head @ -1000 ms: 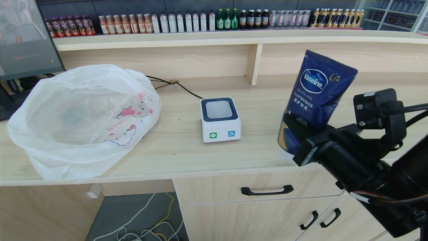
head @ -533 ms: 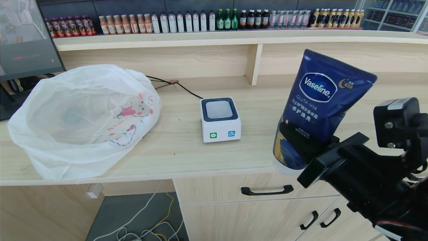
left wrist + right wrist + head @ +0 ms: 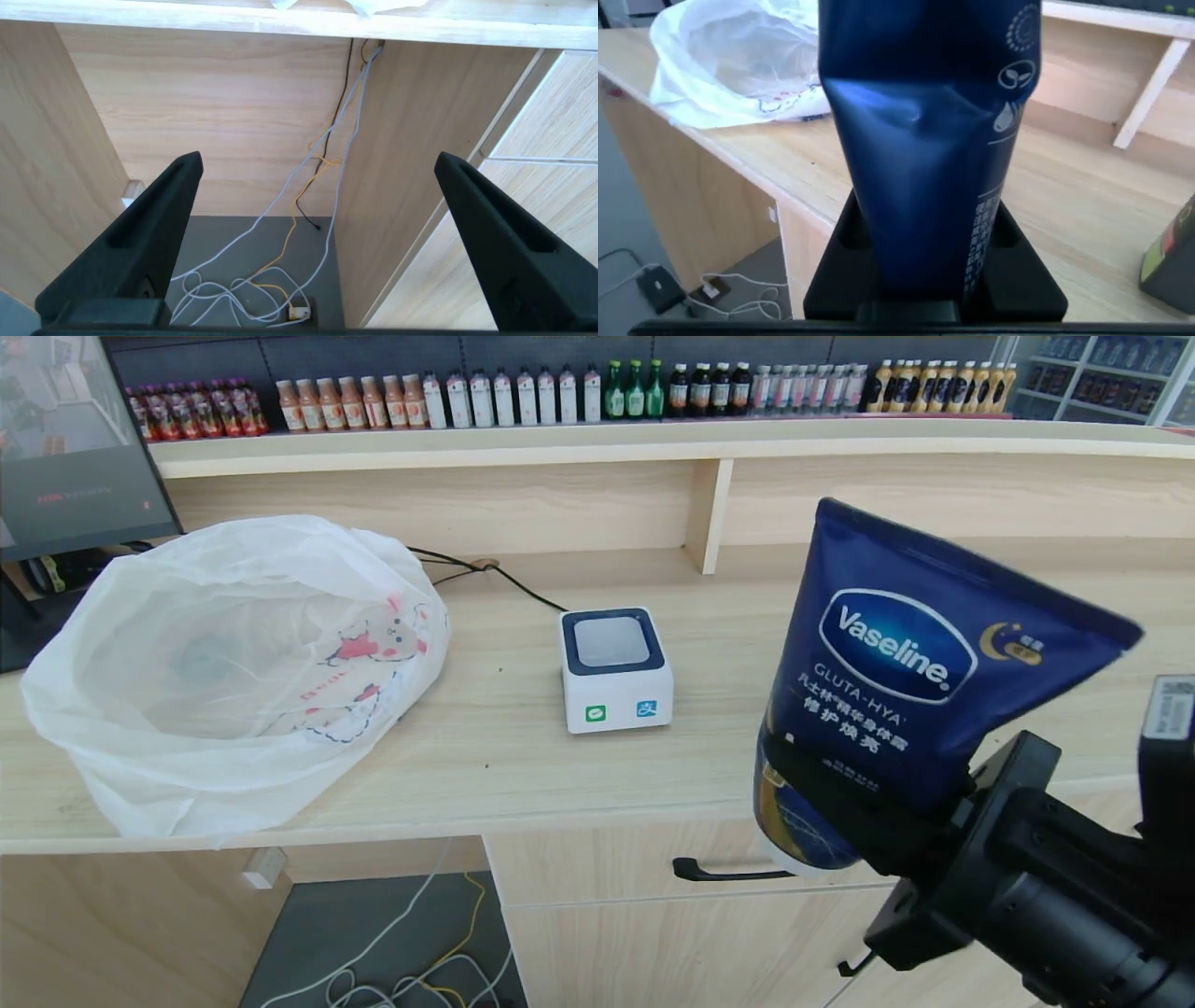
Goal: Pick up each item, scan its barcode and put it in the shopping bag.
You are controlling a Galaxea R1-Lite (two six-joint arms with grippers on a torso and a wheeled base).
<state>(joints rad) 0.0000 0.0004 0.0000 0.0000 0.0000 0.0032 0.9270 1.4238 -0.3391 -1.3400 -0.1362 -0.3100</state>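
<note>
1. Since a second ago the dark blue soft plastic lotion tube [image 3: 896,681] has come nearer the robot and sunk right in the head view. The white box scanner [image 3: 615,667] and the white translucent plastic shopping bag [image 3: 233,663] have not shifted.
2. The right tool [image 3: 868,812] pinches the tube low down. The tube stands cap down, crimped end up and tilted, above the front edge of the light wooden counter [image 3: 504,747], well apart from the scanner.
3. The left tool [image 3: 318,187] hangs below the counter, fingers spread and holding nothing.
4. The tube is probably light, squashy and slick. The stiffer part just above the cap looks the safest hold, since squeezing higher may buckle it.
5. The head view shows the front label, the right wrist view the back print on the tube [image 3: 924,140]. I cannot make out a barcode there.
</note>
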